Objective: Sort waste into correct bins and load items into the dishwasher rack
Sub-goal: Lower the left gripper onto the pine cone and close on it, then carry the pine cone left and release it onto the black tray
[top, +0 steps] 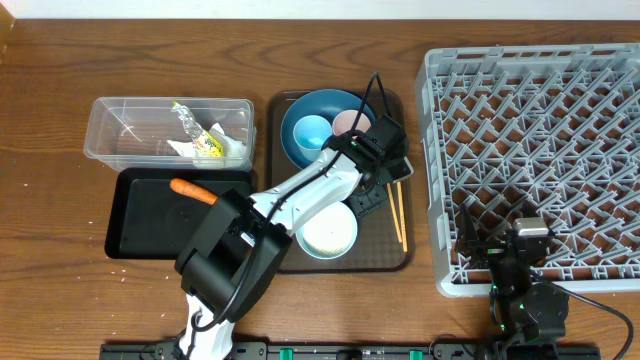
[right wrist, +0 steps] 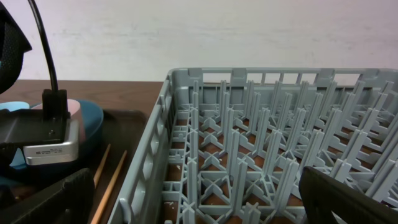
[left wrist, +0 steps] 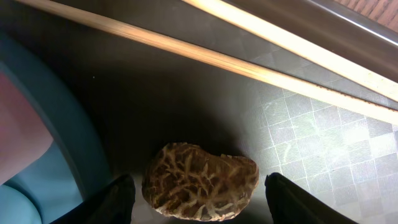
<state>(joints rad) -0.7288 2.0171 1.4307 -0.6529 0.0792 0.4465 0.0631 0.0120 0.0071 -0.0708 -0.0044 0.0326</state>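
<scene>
My left gripper (top: 368, 203) reaches over the brown serving tray (top: 290, 262). In the left wrist view it is open (left wrist: 199, 186), with its fingers on either side of the brown textured lump (left wrist: 200, 182), which lies on the tray. Two chopsticks (left wrist: 249, 62) lie beyond the lump and also show in the overhead view (top: 397, 215). The dark blue plate (top: 325, 112) holds the light blue cup (top: 312, 132) and the pinkish cup (top: 350, 123). The white bowl (top: 328, 233) sits in front. The carrot (top: 193, 190) lies in the black tray (top: 150, 240). The wrapper (top: 200, 135) and white paper are in the clear tub (top: 110, 125). My right gripper (right wrist: 199, 205) is open and empty.
The grey dishwasher rack (top: 540, 150) fills the right side, with upright pegs (right wrist: 261, 143). My right gripper (top: 480, 240) hovers over its front left corner. The plate's rim (left wrist: 56, 143) is just left of the lump.
</scene>
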